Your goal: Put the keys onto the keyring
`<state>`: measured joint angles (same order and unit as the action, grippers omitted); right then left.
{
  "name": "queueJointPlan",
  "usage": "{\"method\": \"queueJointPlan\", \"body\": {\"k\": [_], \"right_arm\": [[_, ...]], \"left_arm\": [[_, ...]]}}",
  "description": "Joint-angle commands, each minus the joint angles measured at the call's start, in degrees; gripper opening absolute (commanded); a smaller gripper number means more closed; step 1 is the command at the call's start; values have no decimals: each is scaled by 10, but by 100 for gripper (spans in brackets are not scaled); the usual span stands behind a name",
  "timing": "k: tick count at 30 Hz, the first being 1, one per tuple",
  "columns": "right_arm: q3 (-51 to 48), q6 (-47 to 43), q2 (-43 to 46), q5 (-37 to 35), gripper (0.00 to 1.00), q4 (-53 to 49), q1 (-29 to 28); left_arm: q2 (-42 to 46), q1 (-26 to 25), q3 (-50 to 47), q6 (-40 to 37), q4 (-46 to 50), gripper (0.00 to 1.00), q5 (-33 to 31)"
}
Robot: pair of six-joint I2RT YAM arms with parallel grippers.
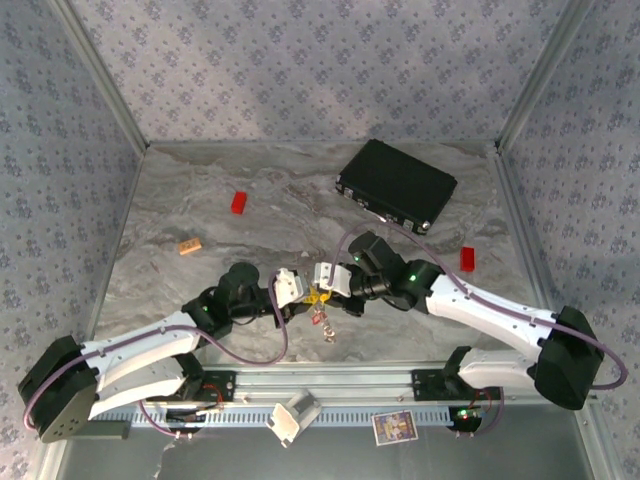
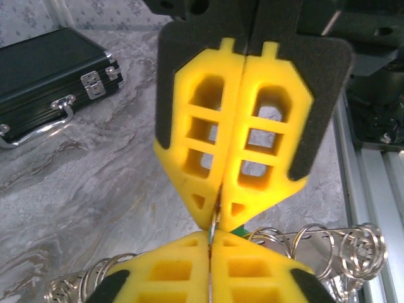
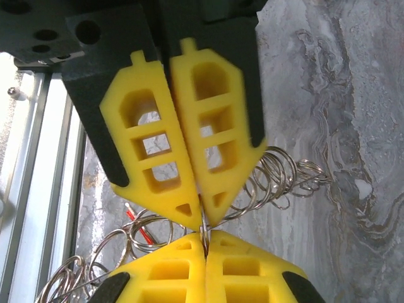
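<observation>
My left gripper (image 1: pixel 308 296) (image 2: pixel 210 240) and right gripper (image 1: pixel 322 292) (image 3: pixel 205 243) meet tip to tip above the table's near middle. Both are shut, and a thin wire ring of the keyring (image 2: pixel 328 243) (image 3: pixel 278 177) is pinched where the yellow fingertips touch. The keyring is a floppy chain of silvery rings that droops to both sides of the tips. A sliver of the green key (image 2: pixel 238 232) peeks out just behind the tips. The red key (image 3: pixel 140 230) (image 1: pixel 324 325) hangs among the rings below the grippers.
A flat black case (image 1: pixel 396 184) (image 2: pixel 44 82) lies at the back right. Red blocks sit at the back left (image 1: pixel 239 202) and at the right (image 1: pixel 467 258); a tan-orange block (image 1: pixel 190 245) lies left. The metal rail (image 1: pixel 330 385) runs along the near edge.
</observation>
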<state>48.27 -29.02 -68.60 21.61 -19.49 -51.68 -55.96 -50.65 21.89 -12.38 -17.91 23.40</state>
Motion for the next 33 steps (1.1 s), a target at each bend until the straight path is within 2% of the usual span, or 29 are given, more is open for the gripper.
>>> {"method": "queueJointPlan", "body": {"k": [1, 2, 4, 5, 9, 15, 23, 26, 33], "right_arm": [[16, -5, 11, 14, 0, 1, -1], [6, 4, 19, 23, 0, 16, 6], [-22, 28, 38, 53, 20, 56, 24], [-39, 43, 46, 71, 27, 83, 32], [-92, 83, 65, 118, 29, 166, 58], [-129, 107, 68, 145, 29, 227, 70], [-143, 121, 50, 156, 28, 263, 73], [-147, 121, 46, 156, 23, 269, 74], [-142, 121, 53, 169, 3, 270, 76]], "left_arm": [[-1, -2, 18, -10, 3, 1, 19], [1, -3, 15, -9, 0, 0, 19], [7, -2, 4, 1, -23, 0, 19], [9, -3, -6, 12, -47, 0, 18], [8, -3, -31, 43, -119, 0, 17], [8, -2, -59, 64, -188, 0, 14], [5, -2, -69, 78, -218, 0, 17], [6, -2, -75, 83, -236, 0, 17], [9, -2, -75, 86, -233, 0, 24]]}}
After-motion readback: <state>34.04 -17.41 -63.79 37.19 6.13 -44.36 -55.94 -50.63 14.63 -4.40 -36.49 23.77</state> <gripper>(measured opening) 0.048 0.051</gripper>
